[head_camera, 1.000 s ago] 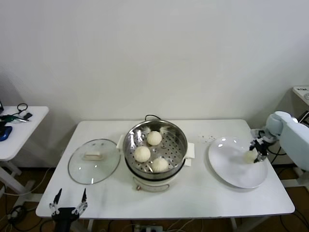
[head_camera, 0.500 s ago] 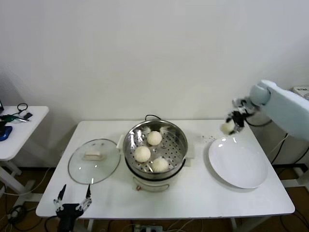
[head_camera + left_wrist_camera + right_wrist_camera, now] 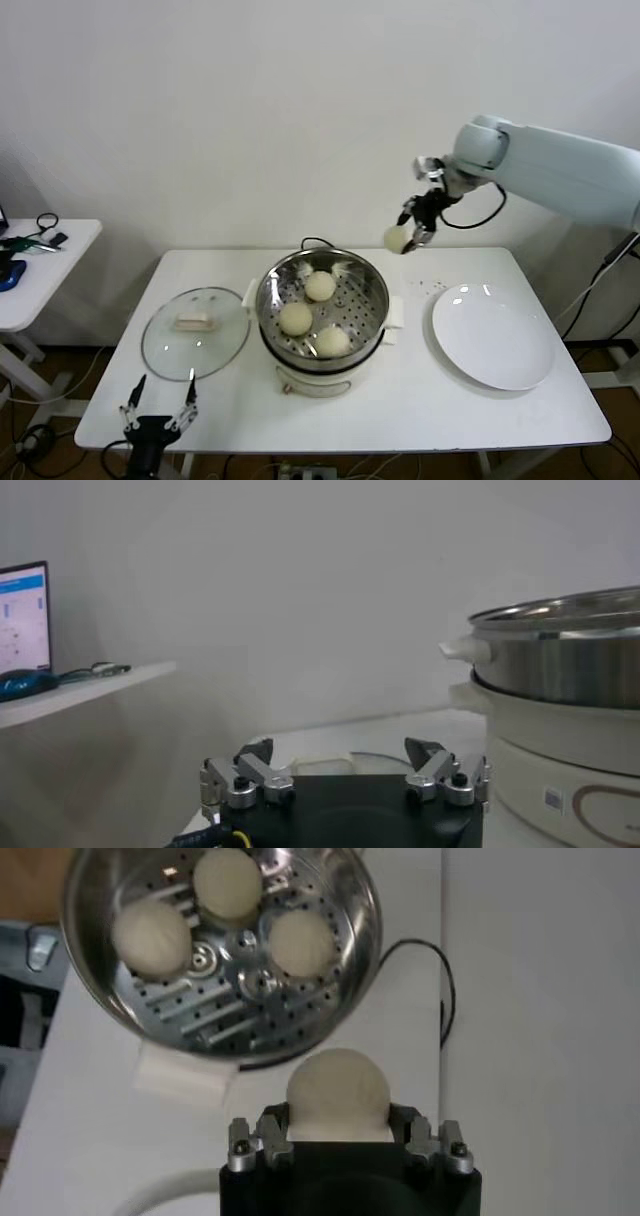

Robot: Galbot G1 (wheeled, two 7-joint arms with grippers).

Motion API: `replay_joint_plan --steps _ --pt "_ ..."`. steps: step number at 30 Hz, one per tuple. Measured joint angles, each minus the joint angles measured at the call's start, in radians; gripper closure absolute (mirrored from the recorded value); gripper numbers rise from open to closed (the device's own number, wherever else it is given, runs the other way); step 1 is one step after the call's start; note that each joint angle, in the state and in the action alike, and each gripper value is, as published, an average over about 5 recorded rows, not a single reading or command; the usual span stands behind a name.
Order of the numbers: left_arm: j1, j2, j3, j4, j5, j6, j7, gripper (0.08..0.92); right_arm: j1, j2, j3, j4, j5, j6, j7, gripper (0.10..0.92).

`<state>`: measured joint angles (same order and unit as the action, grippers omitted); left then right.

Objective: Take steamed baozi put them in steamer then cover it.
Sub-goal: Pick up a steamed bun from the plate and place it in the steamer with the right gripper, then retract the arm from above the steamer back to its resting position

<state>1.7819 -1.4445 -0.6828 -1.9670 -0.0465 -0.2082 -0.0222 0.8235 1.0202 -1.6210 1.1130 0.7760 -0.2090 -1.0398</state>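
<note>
The fourth baozi [image 3: 397, 238] has been lifted off the white plate [image 3: 494, 340] within the last second and carried up and across, so that it is now held in the air by the right gripper [image 3: 408, 234], whose fingers are pinched against the bun's sides, as is seen plainly in the right wrist view, where the bun [image 3: 337, 1092] is lodged between them. It hangs at about 2 o'clock from the steamer [image 3: 322, 308], just outside the rim and well above it. The plate is thereby left bare, and three buns already lie on the perforated tray, at 12 o'clock [image 3: 319, 285], near the centre-left [image 3: 294, 318] and at 6 o'clock [image 3: 332, 341]. It is judged that only this last placement and the covering are left. Open room on the tray is found toward 3 o'clock, on the side nearest the arriving arm, so that a short inward move and a descent should be enough; the steel rim on that side is the edge to be cleared, and the neighbouring buns are not to be pressed. The cover [image 3: 194, 332] lies flat on the table [image 3: 450, 410] at 9 o'clock from the steamer, just beside it, handle up. The left gripper [image 3: 159, 418] is held low at the table's front edge, near 7 o'clock, with its fingers spread wide and nothing between them
</note>
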Motion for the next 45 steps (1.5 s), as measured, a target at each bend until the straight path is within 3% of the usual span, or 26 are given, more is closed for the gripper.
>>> replay_joint_plan --steps 14,33,41,45 --pt "-0.003 0.015 -0.002 -0.012 -0.017 -0.006 0.000 0.177 0.023 0.106 -0.130 0.136 0.138 -0.068 0.099 0.371" --pt "-0.021 0.021 -0.015 0.017 -0.030 -0.005 0.001 0.177 -0.084 0.204 -0.155 0.074 0.129 -0.072 0.119 0.364" --pt "-0.023 0.021 -0.013 0.020 -0.029 -0.005 0.001 0.177 -0.101 0.211 -0.146 0.063 0.123 -0.075 0.123 0.229" --pt "-0.024 0.021 -0.013 0.021 -0.029 -0.005 0.001 0.177 -0.100 0.209 -0.139 0.061 0.121 -0.074 0.120 0.205"
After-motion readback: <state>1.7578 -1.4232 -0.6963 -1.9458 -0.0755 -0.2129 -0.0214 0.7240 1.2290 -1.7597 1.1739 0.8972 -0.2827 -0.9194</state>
